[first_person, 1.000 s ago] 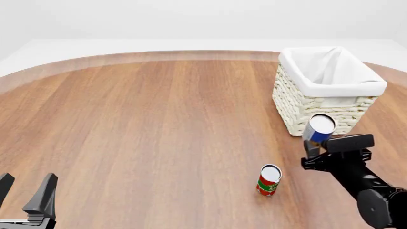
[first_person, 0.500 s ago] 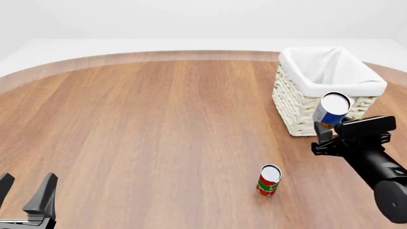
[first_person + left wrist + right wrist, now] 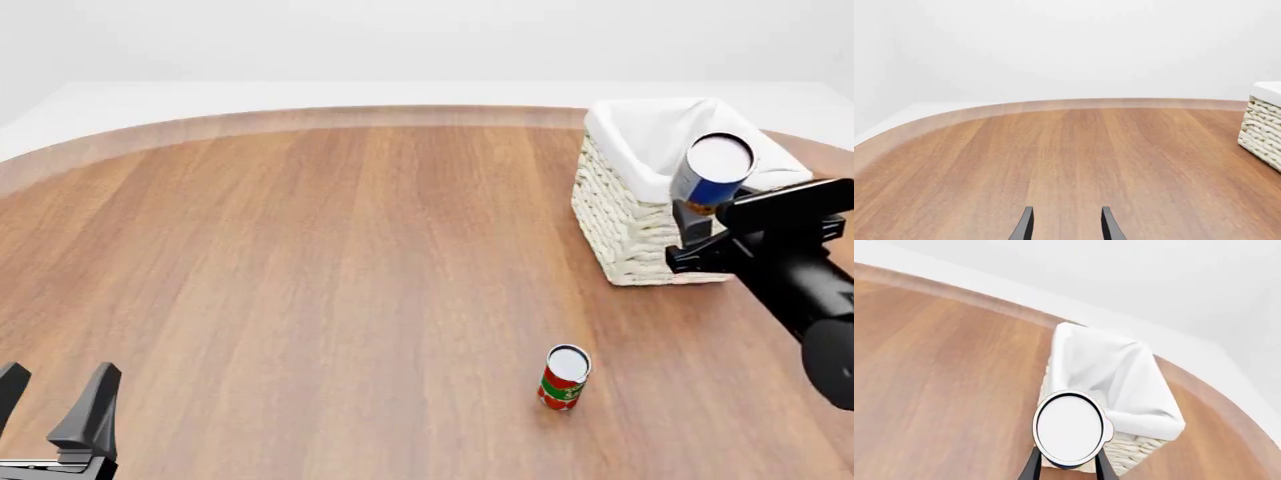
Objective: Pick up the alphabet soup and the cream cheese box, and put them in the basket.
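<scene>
The right gripper (image 3: 694, 222) was clamped on the alphabet soup (image 3: 710, 172) and held it in the air at the near rim of the basket (image 3: 627, 225), not yet over the white lining as far as I could judge. So the first can was lifted but not dropped in. The left gripper (image 3: 54, 400) sat low with its fingers spread around nothing. A red and green can (image 3: 563, 377) stood on the table (image 3: 307, 260). I could not see the cream cheese box anywhere.
</scene>
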